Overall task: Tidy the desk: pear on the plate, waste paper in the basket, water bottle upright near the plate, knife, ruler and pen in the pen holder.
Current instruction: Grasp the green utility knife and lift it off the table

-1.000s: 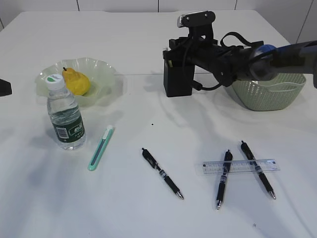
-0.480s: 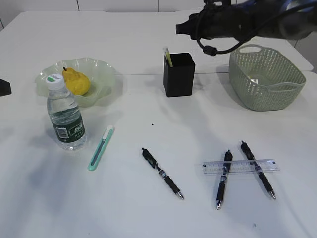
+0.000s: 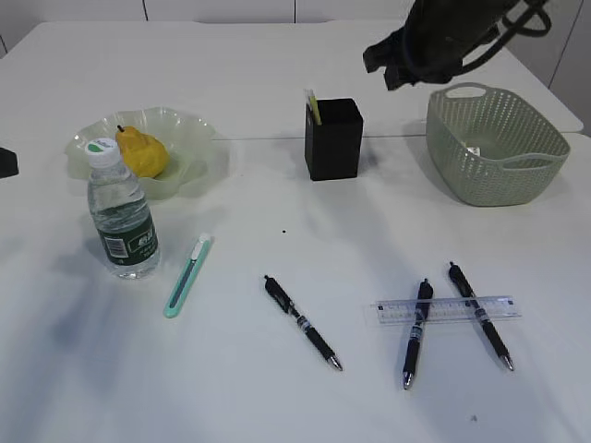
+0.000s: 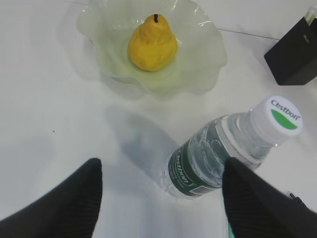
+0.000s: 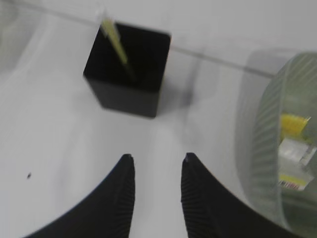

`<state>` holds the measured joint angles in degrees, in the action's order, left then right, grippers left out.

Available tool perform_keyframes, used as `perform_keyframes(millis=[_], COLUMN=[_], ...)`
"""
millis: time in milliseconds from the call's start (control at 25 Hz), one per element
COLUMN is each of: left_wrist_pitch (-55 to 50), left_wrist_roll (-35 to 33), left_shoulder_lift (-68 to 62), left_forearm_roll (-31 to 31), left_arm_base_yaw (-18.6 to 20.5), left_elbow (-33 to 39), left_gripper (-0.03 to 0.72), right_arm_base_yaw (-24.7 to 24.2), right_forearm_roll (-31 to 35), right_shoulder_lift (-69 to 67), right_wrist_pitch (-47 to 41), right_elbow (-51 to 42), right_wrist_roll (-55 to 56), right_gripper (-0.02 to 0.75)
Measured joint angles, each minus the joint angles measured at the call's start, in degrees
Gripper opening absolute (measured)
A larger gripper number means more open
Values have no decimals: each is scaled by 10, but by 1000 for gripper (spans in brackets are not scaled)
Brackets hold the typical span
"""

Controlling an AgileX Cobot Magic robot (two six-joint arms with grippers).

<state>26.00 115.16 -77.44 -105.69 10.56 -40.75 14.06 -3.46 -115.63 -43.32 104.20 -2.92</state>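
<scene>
Holder (image 3: 333, 138): far centre of counter (image 3: 277, 388), one yellow-green item now inside.
Right tool (image 5: 154, 171): risen clear since, empty, part spread.
Left tool (image 4: 161, 171): spread, empty.
Pens (image 3: 303, 323), ruler (image 3: 447, 310): near, pending.

pear (image 3: 142, 153) on plate (image 3: 189, 129); water bottle (image 3: 121, 215) upright beside.

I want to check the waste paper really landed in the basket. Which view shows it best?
The right wrist view: it looks down into the basket, where the waste paper shows as yellow and white scraps. The exterior view gives only a pale glimpse behind the near wall. The left wrist view misses the basket entirely.
</scene>
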Motion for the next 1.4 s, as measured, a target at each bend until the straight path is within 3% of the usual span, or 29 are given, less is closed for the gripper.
perform_keyframes(millis=[200,440,720,1000,1240,1400], left_wrist_pitch=[-8,-31,-82,-152,-207,-215], left_wrist_roll=[0,-30,-50,-140,-245,-276], left_shoulder_lift=[0,0,0,0,-17,-30], left_forearm_roll=[0,0,0,0,0,0], left_arm_base_yaw=[0,0,0,-1,-31,-33], left_elbow=[0,0,0,0,0,0], left_gripper=[538,538,538,538,538,538], right_arm_base_yaw=[0,0,0,0,0,0], right_forearm_roll=[90,102,102,102,102,102], right_shoulder_lift=[9,62,100,100,100,100], right_wrist_pitch=[-138,-230,-252,-259,-259,-258], right_elbow=[0,0,0,0,0,0], right_wrist_roll=[-50,-55,-55,-53,-53,-53], right_gripper=[243,251,251,252,252,252])
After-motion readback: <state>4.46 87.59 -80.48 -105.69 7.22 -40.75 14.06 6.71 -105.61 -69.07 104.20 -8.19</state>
